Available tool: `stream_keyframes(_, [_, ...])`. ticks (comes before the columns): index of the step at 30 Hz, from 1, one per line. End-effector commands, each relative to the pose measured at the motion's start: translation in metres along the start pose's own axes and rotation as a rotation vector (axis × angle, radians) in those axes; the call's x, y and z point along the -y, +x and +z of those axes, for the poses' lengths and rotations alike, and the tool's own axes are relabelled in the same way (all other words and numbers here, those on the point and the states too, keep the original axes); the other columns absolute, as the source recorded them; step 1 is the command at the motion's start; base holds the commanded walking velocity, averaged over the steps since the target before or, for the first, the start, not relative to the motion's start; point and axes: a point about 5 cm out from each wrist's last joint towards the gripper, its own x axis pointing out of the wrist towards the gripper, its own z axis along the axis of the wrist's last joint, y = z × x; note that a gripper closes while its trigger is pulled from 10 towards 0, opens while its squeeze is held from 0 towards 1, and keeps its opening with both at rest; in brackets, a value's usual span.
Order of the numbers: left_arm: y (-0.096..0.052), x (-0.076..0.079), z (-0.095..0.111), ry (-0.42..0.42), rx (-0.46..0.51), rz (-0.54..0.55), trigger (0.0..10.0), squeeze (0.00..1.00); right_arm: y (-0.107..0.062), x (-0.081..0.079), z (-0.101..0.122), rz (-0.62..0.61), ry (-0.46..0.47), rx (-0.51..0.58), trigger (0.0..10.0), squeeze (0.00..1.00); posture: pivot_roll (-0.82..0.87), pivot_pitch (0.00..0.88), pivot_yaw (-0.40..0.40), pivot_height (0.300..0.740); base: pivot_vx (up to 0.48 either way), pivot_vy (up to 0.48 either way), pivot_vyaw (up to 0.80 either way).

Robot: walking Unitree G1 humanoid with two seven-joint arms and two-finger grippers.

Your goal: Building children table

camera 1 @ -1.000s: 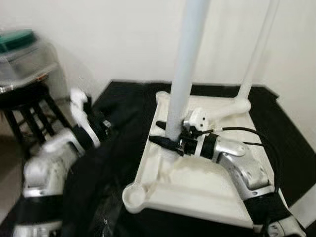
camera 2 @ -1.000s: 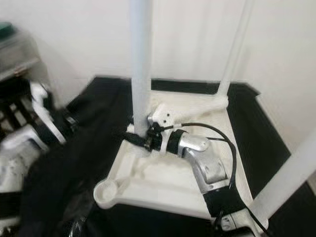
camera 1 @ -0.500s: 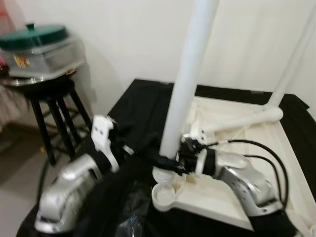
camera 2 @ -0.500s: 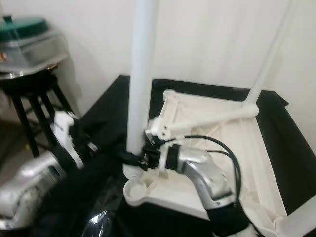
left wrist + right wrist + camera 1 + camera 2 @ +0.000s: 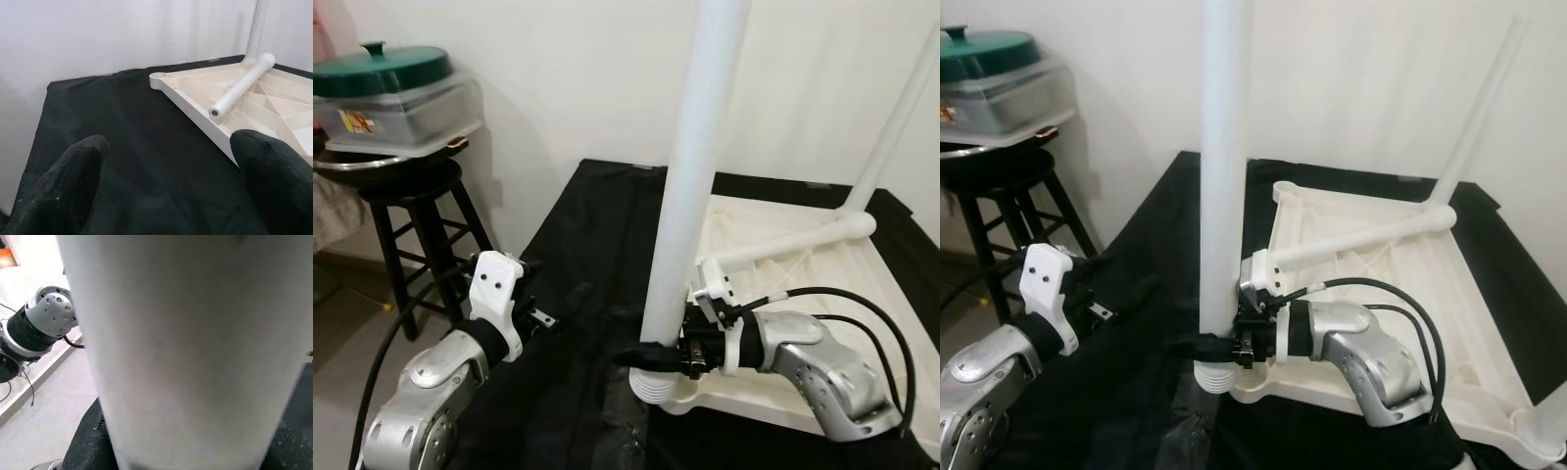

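Two black fingers of the right gripper [image 5: 651,356] are closed around the base of a white table leg [image 5: 693,186], just above its ribbed threaded end. The leg is upright, its long axis vertical, rising from the gripper past the top of the head views; its lower end hangs free just left of the near corner of the upturned cream tabletop [image 5: 1400,294]. In the right wrist view the leg [image 5: 190,347] is pressed right against the camera, between the dark finger pads.

Beyond the gripper, a second leg [image 5: 793,240] lies flat across the tabletop's ribbed underside, its long axis running from near the wrist toward the far corner. There a third leg [image 5: 896,117] stands, leaning slightly. The tabletop rests on a black cloth [image 5: 578,294].

The left gripper [image 5: 171,181] hovers over the cloth, well apart from the right one, fingers spread wide and holding nothing; ahead of it lie the tabletop's edge and the lying leg's open end.

Farther off beside the left arm, a black stool [image 5: 406,211] carries a clear container with a green lid [image 5: 386,69].
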Motion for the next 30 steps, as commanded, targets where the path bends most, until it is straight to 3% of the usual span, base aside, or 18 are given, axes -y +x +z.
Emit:
stream_keyframes(1, [-0.003,-0.004,-0.002,0.025,-0.027,0.018,10.0,0.0,-0.005,-0.001,0.007,0.008,-0.009,0.011,10.0,0.0,0.05,0.0,0.0,0.74,0.0,0.0,0.0])
stream_keyframes(8, [-0.009,-0.012,-0.003,0.059,-0.067,0.064,10.0,0.0,-0.017,0.002,0.004,0.029,0.004,-0.037,10.0,0.0,0.05,0.004,0.0,0.74,0.0,0.0,0.0])
stream_keyframes(14, [-0.01,-0.011,-0.005,0.057,-0.091,0.072,10.0,0.0,-0.017,0.004,0.005,0.023,0.001,-0.038,10.0,0.0,0.05,0.007,0.001,0.74,-0.48,0.0,0.0])
stream_keyframes(19, [-0.012,-0.01,-0.004,0.071,-0.075,0.057,10.0,0.0,-0.015,0.007,0.009,-0.01,-0.021,-0.013,10.0,0.0,0.05,0.007,0.002,0.74,0.0,0.0,0.0])
stream_keyframes(24, [-0.014,-0.018,-0.002,0.087,-0.07,0.074,10.0,0.0,-0.013,0.021,0.018,-0.121,-0.051,0.049,10.0,0.0,0.05,0.005,0.004,0.74,0.0,0.0,0.0])
stream_keyframes(30, [-0.018,-0.029,0.001,0.059,-0.047,0.106,10.0,0.0,-0.011,0.027,0.023,-0.133,-0.037,0.067,10.0,0.0,0.04,0.011,0.003,0.74,0.0,0.0,-0.4])
